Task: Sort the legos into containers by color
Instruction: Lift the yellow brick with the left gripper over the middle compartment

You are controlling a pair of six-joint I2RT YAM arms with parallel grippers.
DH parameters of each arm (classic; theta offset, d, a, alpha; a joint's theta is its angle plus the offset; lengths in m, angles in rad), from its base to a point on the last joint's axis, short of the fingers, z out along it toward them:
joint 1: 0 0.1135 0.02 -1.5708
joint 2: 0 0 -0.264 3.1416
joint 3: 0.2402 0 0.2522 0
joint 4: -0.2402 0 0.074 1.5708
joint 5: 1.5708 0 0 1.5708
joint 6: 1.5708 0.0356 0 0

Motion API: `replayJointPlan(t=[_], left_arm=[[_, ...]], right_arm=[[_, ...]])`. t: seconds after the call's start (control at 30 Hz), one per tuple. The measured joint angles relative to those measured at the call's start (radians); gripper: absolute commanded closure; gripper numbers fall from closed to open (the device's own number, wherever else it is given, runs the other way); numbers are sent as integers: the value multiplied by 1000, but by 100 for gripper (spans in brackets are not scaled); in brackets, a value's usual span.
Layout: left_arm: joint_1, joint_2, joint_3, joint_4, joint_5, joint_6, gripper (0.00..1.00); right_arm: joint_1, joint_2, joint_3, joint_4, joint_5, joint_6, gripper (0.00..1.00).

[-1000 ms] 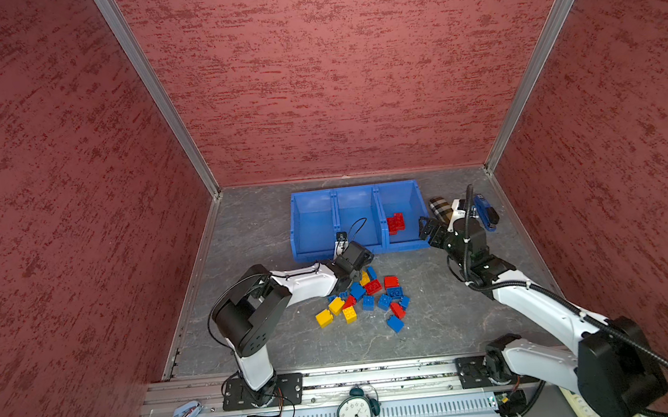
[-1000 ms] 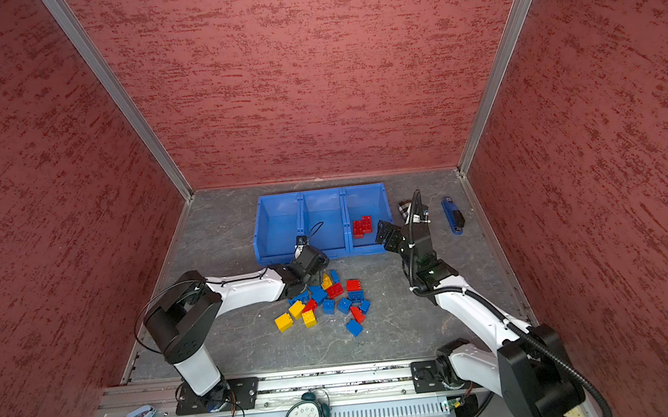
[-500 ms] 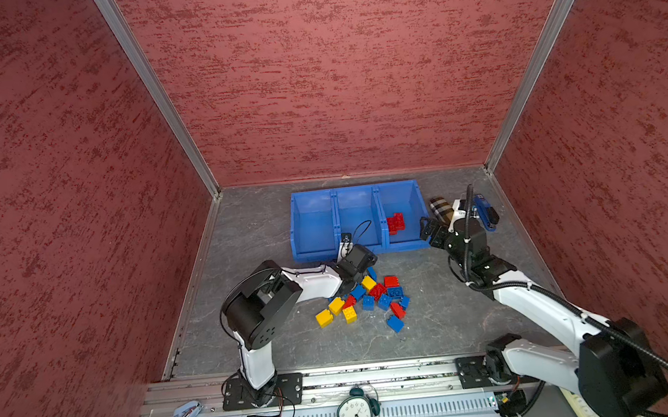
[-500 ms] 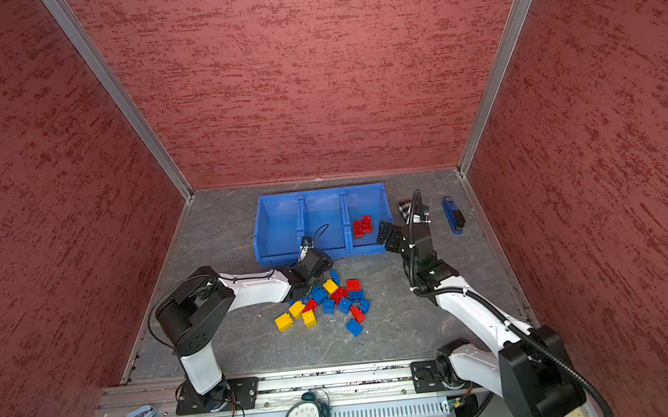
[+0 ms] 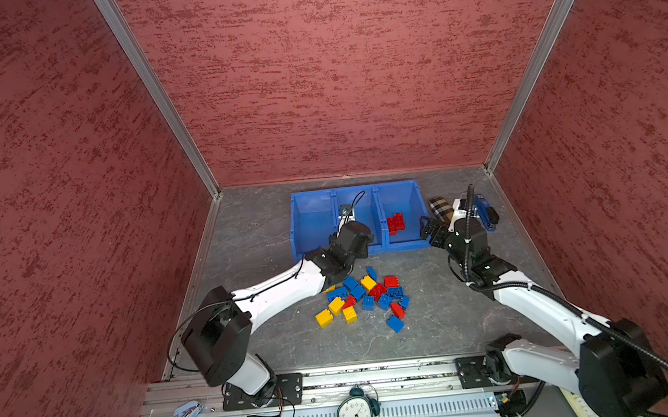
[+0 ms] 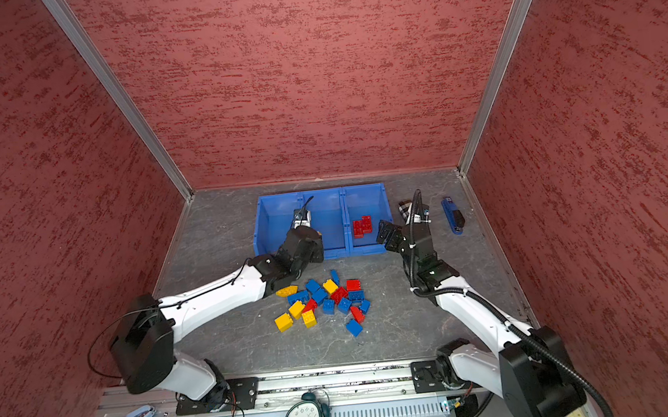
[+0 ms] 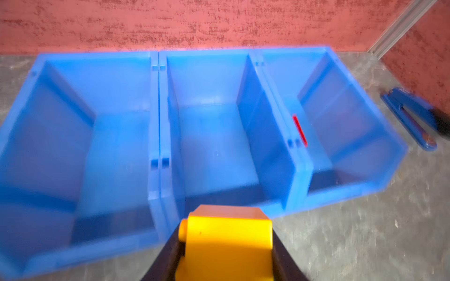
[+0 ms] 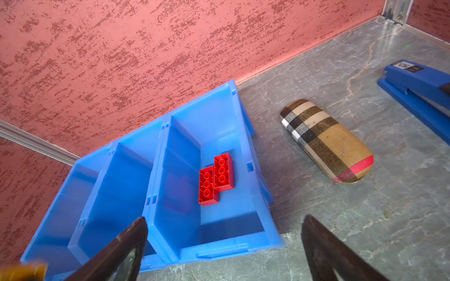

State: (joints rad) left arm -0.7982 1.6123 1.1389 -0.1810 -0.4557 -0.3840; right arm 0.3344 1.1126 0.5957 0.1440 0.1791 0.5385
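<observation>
Bright, even overhead light casts soft shadows; both top views are sharp but wide-angle stretched, while the left wrist view blurs the blue bins (image 7: 154,107).

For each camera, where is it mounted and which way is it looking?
Both top views: high over the near rail, looking down; left arm, right arm, lego pile and containers show.
Left wrist: on the left arm, facing the containers' open tops; left gripper shut on a yellow lego shows.
Right wrist: on the right arm, facing red legos in the containers and plaid case; open right gripper shows.
Shared: both wrist views show containers and stapler.
</observation>
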Motion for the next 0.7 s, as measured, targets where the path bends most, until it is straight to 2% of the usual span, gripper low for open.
replayJointPlan(t=[0.1,0.23,0.37,0.47,0.57,0.7], left_arm=[[48,134,149,-28,40,47,69],[66,307,327,-69,61,103,68],[78,446,485,-157,85,128,59],[90,496,568,-229,96,134,42],[95,476,566,-260,118,142,23],[79,367,494,-299,132,152,11]], right_arm=[[0,0,0,2,-18,0,1],[0,-4,0,1,-57,0,1],[0,-16,0,1,-100,1,1],[0,-18,0,0,-126,0,1],[0,-18,0,0,-145,0,1],[0,-14,0,-3,-151,1,1]])
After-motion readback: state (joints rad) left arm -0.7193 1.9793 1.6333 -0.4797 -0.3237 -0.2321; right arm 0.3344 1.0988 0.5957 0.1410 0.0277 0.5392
